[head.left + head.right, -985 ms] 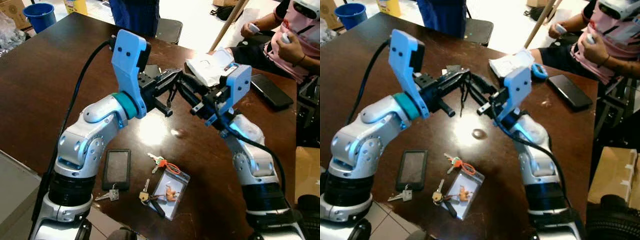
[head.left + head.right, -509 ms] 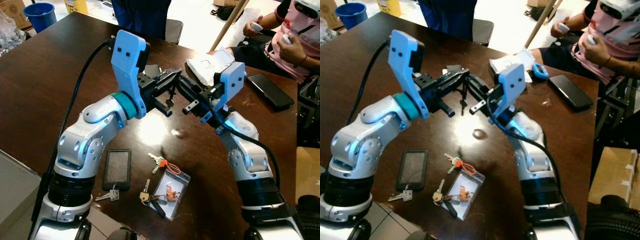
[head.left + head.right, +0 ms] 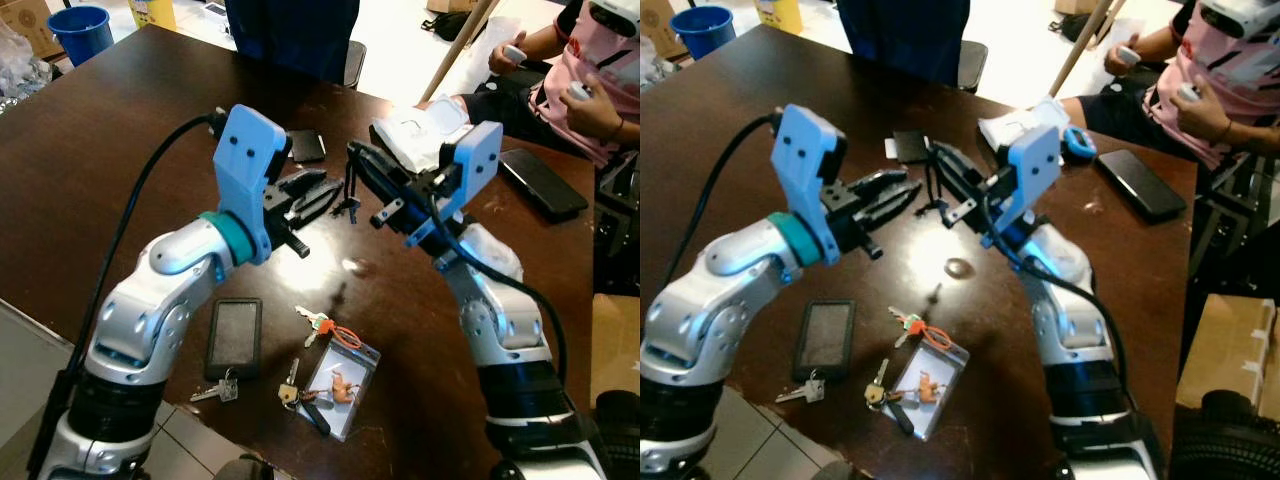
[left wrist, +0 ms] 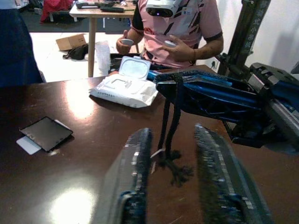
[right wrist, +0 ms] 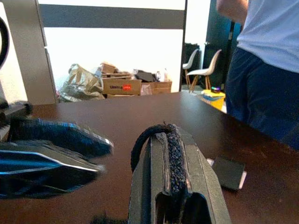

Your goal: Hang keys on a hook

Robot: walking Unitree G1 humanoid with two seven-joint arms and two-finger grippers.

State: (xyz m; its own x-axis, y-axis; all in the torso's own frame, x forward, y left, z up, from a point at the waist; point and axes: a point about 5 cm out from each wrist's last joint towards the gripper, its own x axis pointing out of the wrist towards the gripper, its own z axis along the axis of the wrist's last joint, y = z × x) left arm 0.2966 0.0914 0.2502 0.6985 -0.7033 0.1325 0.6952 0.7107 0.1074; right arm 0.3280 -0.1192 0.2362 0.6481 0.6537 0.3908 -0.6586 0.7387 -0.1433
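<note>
My right gripper (image 3: 354, 152) is raised over the middle of the dark table (image 3: 90, 170) and is shut on a black cord (image 3: 350, 195). The cord loops over the fingers (image 5: 170, 140) and hangs down to a knotted end (image 4: 175, 170). My left gripper (image 3: 330, 192) is open just to the left of it and lower. Its two fingers (image 4: 138, 154) stand just short of the cord's lower end without touching it. A bunch of keys with an orange ring and a clear badge holder (image 3: 335, 375) lies on the table near me.
A black phone (image 3: 234, 338) with a single key (image 3: 215, 392) beside it lies near the front edge. A black card (image 3: 305, 145), a wipes pack (image 3: 420, 135) and another phone (image 3: 540, 182) lie further back. A seated person (image 3: 590, 80) is at the right, and another person (image 3: 290, 35) stands behind the table.
My left gripper has let go of the cord, opened, and dropped back to the left. The cord now hangs from the right gripper alone, which has hardly moved.
</note>
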